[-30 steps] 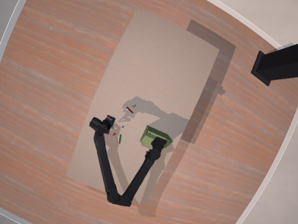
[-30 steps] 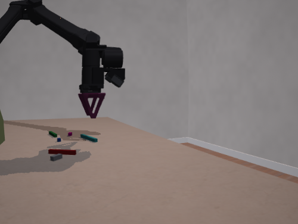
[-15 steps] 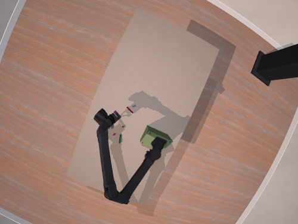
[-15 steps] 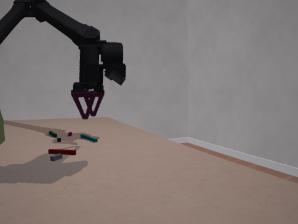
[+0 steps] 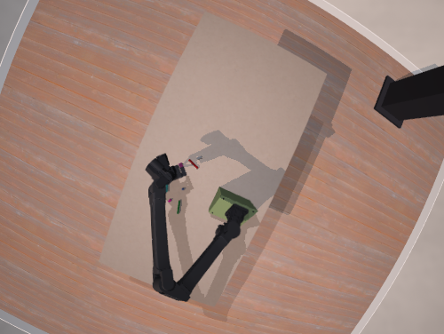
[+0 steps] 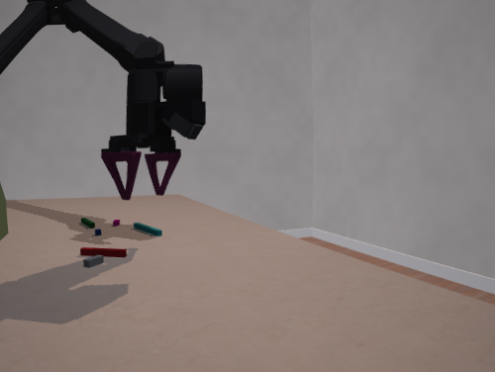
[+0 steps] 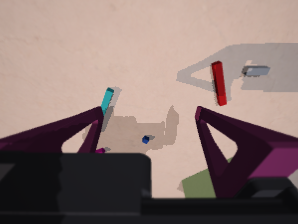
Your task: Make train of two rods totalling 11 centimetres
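Rods, six, laid flat on the table (image 5: 249, 67) (image 6: 297, 297) (image 7: 150, 30), all apart from one another.

Turquoise rod (image 5: 167, 188) (image 6: 148, 229) (image 7: 107, 101): partly covered by the arm (image 5: 159, 231) (image 6: 104, 32) in the top view; seen whole in the exterior view, where it is set to the right of the blue one.

Blue rod (image 5: 183, 188) (image 6: 98, 232) (image 7: 145, 139): the smallest piece, placed between the turquoise and the red in the wrist view.

Magenta rod (image 5: 170, 200) (image 6: 116, 223) (image 7: 100, 150): short, near the green; mostly hidden by the gripper in the wrist view.

Green rod (image 5: 179, 206) (image 6: 88, 223): placed nearer the magenta than the red.

Red rod (image 5: 193, 163) (image 6: 103, 252) (image 7: 219, 83): long, with the grey just beside it.

Grey rod (image 5: 199, 157) (image 6: 93, 261) (image 7: 256, 71): turned at an angle to the red.

Gripper (image 5: 183, 168) (image 6: 143, 196) (image 7: 149, 111), one: held above the table, fingers pointed down and spread wide, nothing grasped.

Base (image 5: 218, 205) (image 6: 2, 218) (image 7: 197, 186), green: arm mounted on it.
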`<control>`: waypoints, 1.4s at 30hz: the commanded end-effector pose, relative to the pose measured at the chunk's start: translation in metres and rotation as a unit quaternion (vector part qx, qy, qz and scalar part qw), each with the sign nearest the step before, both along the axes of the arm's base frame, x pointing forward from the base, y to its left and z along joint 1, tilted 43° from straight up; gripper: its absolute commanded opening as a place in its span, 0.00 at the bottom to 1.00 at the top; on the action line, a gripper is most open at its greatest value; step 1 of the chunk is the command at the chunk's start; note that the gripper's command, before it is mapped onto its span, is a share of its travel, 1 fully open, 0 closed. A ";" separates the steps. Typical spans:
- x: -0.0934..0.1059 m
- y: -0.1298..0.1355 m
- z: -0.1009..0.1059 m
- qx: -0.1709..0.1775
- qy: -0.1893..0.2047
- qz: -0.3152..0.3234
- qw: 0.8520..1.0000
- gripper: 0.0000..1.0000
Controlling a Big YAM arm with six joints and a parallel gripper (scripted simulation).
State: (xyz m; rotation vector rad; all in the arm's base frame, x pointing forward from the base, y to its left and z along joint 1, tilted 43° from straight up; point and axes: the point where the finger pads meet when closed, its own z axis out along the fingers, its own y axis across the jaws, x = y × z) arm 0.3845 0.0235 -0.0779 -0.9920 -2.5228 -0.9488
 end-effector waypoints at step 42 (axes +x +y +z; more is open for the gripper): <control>-0.054 -0.071 -0.061 -0.002 0.326 -0.375 0.868 1.00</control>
